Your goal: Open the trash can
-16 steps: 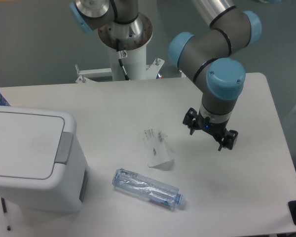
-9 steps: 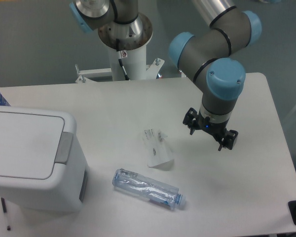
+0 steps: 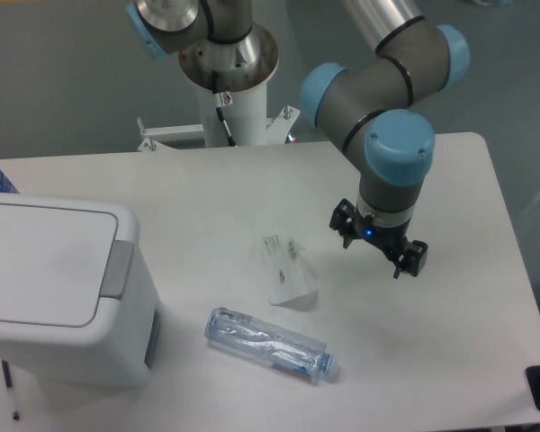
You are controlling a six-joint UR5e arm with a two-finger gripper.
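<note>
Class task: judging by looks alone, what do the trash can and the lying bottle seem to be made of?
Trash can: probably matte white moulded plastic, with rounded corners and a grey tab. Bottle: likely thin clear plastic, see-through and crumpled, with a bluish cap end.

Plastic bottle [image 3: 270,345], possibly paper packet [image 3: 286,271].

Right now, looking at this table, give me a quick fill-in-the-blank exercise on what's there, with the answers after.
1. The trash can has its lid ____.
2. The clear bottle is lying on its ____.
3. The gripper hangs with its fingers ____ and nothing between them.
4. The grey tab sits on the can's rim on the side facing the ____.

Missing words: shut; side; open; bottle
</note>
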